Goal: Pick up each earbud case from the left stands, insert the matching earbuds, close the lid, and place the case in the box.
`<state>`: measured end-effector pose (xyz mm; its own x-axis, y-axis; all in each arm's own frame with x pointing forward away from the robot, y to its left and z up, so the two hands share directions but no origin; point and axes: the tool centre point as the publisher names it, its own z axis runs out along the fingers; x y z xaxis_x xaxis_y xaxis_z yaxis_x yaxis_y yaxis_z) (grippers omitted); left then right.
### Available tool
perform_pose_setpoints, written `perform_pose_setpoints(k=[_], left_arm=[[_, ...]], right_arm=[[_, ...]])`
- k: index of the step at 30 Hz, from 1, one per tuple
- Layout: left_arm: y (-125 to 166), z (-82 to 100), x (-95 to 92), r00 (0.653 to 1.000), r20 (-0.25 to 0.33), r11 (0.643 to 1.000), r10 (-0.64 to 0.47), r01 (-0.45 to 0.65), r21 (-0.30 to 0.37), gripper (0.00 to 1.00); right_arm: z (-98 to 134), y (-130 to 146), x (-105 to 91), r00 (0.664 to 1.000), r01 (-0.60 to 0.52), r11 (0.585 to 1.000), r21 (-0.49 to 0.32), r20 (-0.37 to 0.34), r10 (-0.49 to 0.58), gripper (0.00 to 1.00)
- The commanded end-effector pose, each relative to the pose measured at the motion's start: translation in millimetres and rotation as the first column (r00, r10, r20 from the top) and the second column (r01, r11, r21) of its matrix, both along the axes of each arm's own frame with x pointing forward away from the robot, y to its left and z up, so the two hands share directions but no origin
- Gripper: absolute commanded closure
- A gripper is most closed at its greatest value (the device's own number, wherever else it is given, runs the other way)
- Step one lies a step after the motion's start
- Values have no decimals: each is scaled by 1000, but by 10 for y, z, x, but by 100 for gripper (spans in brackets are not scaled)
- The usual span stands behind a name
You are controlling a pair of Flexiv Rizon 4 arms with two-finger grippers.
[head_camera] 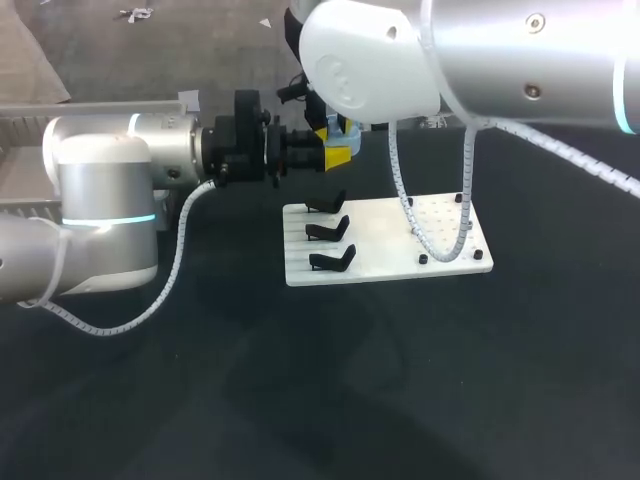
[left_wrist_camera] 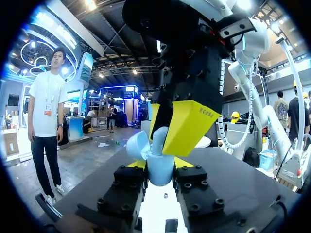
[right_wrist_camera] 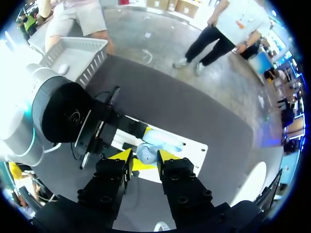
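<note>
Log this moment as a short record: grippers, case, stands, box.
left gripper: shut on the light blue earbud case, held up behind the white board
lid: appears open
right gripper: right above the case, pointing down at it
stands: three black, all empty, on the board's left part
box: grey mesh, at the table's left side

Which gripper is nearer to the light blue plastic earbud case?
Left: the left gripper is shut on the light blue plastic earbud case; the right gripper hangs just above it.
</note>
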<state>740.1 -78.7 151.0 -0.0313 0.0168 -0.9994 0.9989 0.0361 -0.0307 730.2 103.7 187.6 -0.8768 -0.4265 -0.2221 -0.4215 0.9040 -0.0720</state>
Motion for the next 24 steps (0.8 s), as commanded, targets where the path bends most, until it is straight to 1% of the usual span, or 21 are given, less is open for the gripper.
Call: perform_pose_setpoints(k=[1,8,12,14,17,20,24], left_arm=[[-2,-5,-9,1000,5,1000,4,-4,-4,100],[-2,-5,-9,1000,5,1000,4,-4,-4,100],[-2,-5,-9,1000,5,1000,4,-4,-4,100],[-2,-5,-9,1000,5,1000,4,-4,-4,100],[-2,-5,-9,1000,5,1000,4,-4,-4,100],[-2,-5,-9,1000,5,1000,4,-4,-4,100],[-2,-5,-9,1000,5,1000,4,-4,-4,100]], right_arm=[[4,-9,8,1000,2,1000,-1,0,-2,65],[23,-19,-9,1000,5,1000,0,6,-5,64],[49,-16,0,1000,6,1000,1,11,-6,60],[93,-7,-9,1000,2,1000,3,17,-2,61],[221,16,-12,999,-11,999,33,40,10,62],[329,5,77,997,-5,999,48,80,1,61],[352,-47,299,989,20,998,66,146,-30,60]])
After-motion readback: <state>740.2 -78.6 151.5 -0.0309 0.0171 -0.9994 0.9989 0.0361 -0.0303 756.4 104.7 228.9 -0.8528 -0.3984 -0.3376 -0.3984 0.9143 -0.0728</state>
